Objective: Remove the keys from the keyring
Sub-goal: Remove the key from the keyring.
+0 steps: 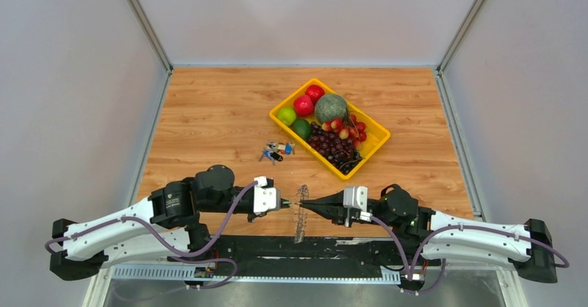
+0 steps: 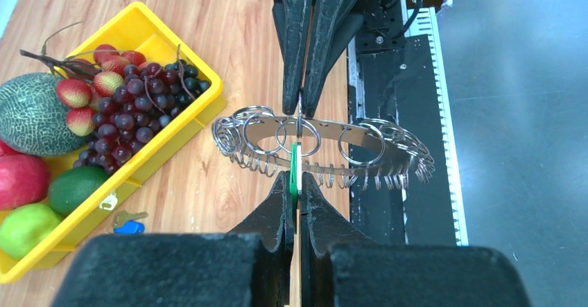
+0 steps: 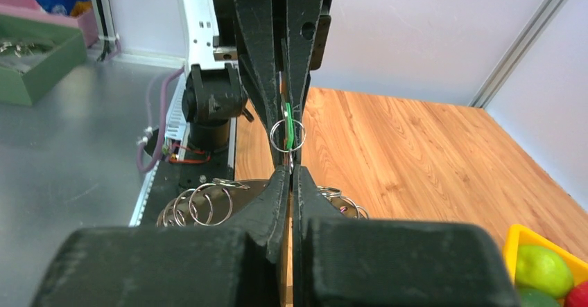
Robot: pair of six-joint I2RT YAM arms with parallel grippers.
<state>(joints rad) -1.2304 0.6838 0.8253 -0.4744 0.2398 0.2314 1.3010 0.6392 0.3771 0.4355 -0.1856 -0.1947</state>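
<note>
From above, the keyring (image 1: 299,217) shows edge-on as a thin strip between the two arms. Its long axis runs from the far side toward the arm bases, and its near end lies over the black base plate (image 1: 277,248); the small empty rings read only as fine bristles, too small to tell apart. The left gripper (image 1: 283,202) and right gripper (image 1: 308,204) meet tip to tip at the strip's far part. A yellow tray (image 1: 378,141) sits well apart on the table (image 1: 208,113), with a small coloured bunch (image 1: 276,151) just beside it.

In the left wrist view the ring stretches crosswise, small empty rings bristling along its lower edge. The left gripper (image 2: 295,182) is pressed closed on the green tag (image 2: 294,168). The right gripper (image 2: 299,109) is also closed, with its tips at the ring's upper rim (what they pinch, if anything, is too fine to make out).

In the right wrist view, that gripper's own closed fingers (image 3: 267,203) cover the middle of the keyring (image 3: 208,203), so only loops show at either side; a small ring (image 3: 286,135) hangs at the left gripper's tips.
</note>
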